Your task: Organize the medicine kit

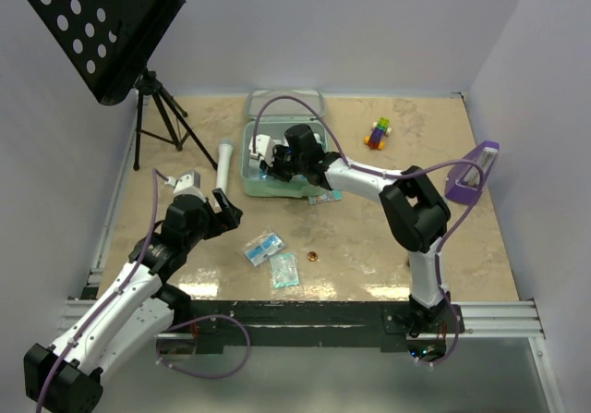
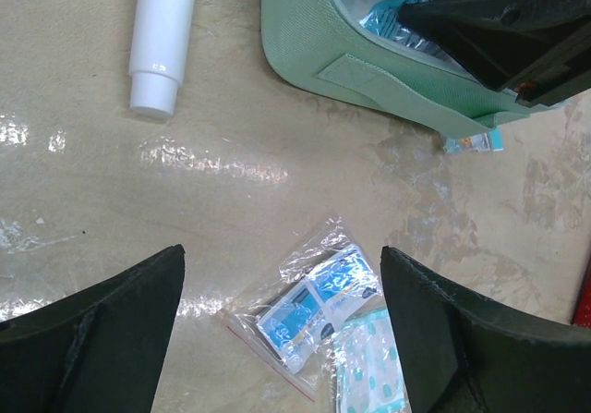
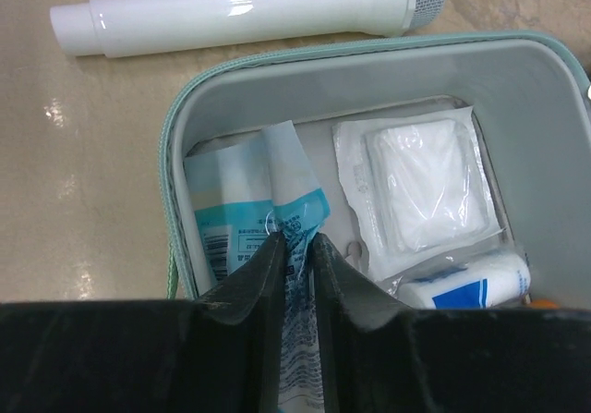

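ok so starting at the near edge of the table (image 1: 369,247): the left gripper (image 2: 282,261) hovers with its jaws spread about as wide as they go and nothing between them. it looks at a slant toward a clear zip bag (image 2: 309,307) of blue-and-white sachets. a dotted teal packet (image 2: 369,376) lies just beside that bag, touching or overlapping its edge. a little right of them there's a tiny brown disc (image 1: 312,256), maybe a coin, too small to tell.

past that, toward the middle of the far edge, is the medicine kit (image 2: 305,34), lid (image 1: 286,103) flipped open behind it. the right gripper (image 3: 297,242) reaches down into it, jaws nearly together, pinching a blue-and-white sachet (image 3: 295,200) that stands up against the kit's near wall. a gauze pad (image 3: 420,187) and a white roll with a blue label (image 3: 466,279) are already inside. a white mic-looking tube (image 3: 240,11) lies on the table just left of the kit, and a small blue packet (image 2: 471,143) peeks out at the kit's near-right corner.

what i'd worry about:
- the sachet is upright, not flat. let go like that, it could flop over the wall, or cling to a finger and ride back out
- if it stays standing, the lid probably won't shut on it
- flat plastic on a glossy table means the left fingers could skid, or grab both packets at once
- that corner packet is easy to miss

further off: a block toy (image 1: 377,133), a purple wedge (image 1: 473,173) at the right edge, and a music stand (image 1: 102,25) in the far-left corner.
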`<state>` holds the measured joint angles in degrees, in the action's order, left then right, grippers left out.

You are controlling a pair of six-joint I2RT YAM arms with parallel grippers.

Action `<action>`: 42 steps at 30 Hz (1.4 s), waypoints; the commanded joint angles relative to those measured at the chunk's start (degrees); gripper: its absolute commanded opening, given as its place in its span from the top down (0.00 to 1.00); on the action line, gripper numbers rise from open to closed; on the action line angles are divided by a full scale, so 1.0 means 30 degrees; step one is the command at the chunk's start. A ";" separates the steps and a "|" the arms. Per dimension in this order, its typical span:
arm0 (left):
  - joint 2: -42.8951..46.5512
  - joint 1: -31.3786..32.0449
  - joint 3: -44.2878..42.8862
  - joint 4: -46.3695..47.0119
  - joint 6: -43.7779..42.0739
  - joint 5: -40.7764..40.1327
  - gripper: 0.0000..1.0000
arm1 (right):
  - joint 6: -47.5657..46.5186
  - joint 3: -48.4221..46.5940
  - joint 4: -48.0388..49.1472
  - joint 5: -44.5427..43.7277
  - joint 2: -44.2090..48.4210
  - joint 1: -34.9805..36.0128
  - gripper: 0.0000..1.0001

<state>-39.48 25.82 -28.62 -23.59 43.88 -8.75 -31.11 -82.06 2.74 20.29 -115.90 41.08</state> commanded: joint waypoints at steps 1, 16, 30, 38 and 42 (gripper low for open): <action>0.0066 -0.0112 -0.0157 0.0658 -0.0124 0.0193 0.09 | 0.0321 -0.0627 -0.0798 0.0501 0.0574 0.0047 0.73; 0.0242 -0.0112 -0.0156 0.0628 -0.0124 0.0398 0.09 | 0.5445 -0.1233 0.0848 -0.4851 0.1841 0.0018 0.52; 0.0008 -0.0112 -0.0157 0.0628 -0.0124 0.0076 0.09 | 0.7877 -0.0691 0.0339 -0.4832 0.2034 -0.0012 1.00; -0.0841 -0.0112 -0.0390 0.1214 0.0081 0.0544 0.09 | 1.3322 0.2883 0.0985 -1.0009 0.5607 -0.0012 0.78; -0.0696 -0.0112 -0.0187 0.1361 0.0257 0.0662 0.09 | 1.7715 0.5932 0.1140 -1.3555 0.8334 -0.0099 0.45</action>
<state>-42.04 25.82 -28.60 -22.24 43.94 -7.60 7.29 -69.67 2.90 -8.03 -98.35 41.12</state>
